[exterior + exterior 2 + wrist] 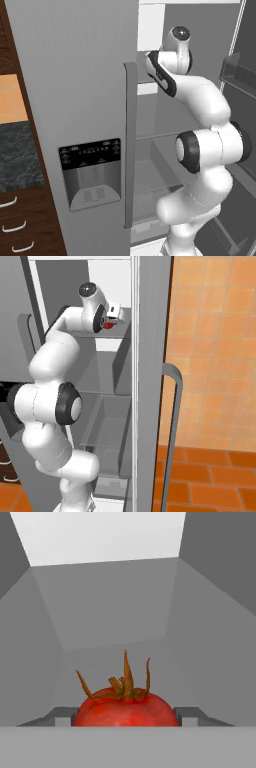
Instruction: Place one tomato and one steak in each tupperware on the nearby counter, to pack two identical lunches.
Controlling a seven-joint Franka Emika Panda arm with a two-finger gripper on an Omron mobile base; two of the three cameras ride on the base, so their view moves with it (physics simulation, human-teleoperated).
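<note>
Grey fridge shelf (115, 612) bears red tomato (125, 709).

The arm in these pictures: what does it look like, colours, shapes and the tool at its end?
The arm is built of glossy white, rounded segments joined by dark, nearly black rings and round end caps. The topmost cap carries a small grey disc. No cables or lettering can be made out. In the right base view the tool has a small white body; in the hand view its fingertips are small grey blocks.
</note>
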